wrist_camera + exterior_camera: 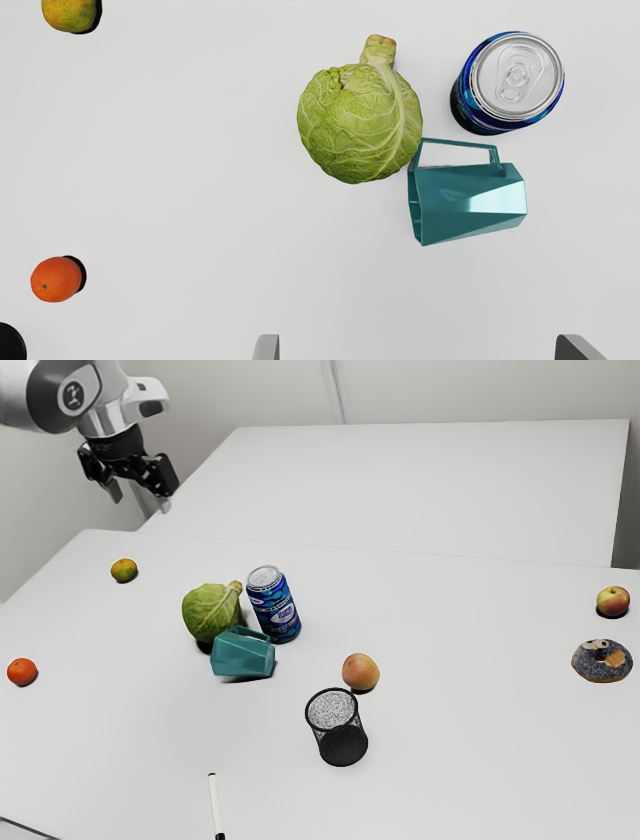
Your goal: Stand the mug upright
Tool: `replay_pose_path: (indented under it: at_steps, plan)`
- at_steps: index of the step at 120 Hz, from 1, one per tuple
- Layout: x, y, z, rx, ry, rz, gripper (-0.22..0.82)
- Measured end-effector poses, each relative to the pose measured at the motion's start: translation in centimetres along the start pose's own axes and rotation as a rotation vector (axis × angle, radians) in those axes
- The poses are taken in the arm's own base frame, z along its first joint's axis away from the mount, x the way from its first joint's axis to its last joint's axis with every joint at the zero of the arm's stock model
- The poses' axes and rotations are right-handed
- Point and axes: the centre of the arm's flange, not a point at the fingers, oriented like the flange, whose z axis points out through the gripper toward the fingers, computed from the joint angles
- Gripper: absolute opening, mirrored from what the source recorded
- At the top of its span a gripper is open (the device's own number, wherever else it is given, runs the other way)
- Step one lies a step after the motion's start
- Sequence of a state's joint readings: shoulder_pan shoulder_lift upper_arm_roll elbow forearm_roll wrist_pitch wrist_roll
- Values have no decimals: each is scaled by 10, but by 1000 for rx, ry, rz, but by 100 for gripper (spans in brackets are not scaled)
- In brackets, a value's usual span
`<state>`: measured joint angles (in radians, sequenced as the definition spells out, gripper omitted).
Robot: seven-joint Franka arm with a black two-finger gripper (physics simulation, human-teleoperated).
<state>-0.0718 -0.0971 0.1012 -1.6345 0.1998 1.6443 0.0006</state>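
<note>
Nearest the camera lies a pen (215, 806). Your gripper (140, 502) hangs open; brush the cabbage (209, 613) and it may roll into the mug (243, 655), lying on its side beside it; a wide-open approach could topple the can (275, 605).

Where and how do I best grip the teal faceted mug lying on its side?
Likely from straight above, across the body of the mug, near the end opposite its mouth: it tapers there, while the handle lies close to the green leafy cabbage.
</note>
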Motion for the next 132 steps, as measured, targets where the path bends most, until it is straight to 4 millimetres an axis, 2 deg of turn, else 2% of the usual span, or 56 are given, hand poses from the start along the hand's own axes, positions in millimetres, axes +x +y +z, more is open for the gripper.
replay_pose_path:
  at_steps: [27,36,56,74,85,91,102,108,123,132]
  plan:
    - [5,-2,9,-7,3,4,60]
    - [5,-5,24,-50,-23,-14,60]
    - [0,-36,86,-254,-134,-140,60]
    - [-14,-61,161,-394,-269,-253,60]
    - [-19,-74,200,-455,-337,-309,60]
    - [-17,-70,218,-485,-370,-317,60]
    - [-9,-41,242,-538,-421,-290,60]
    - [-6,-33,255,-570,-443,-292,60]
    - [-5,-45,289,-630,-478,-340,60]
    - [-3,-45,305,-656,-493,-346,60]
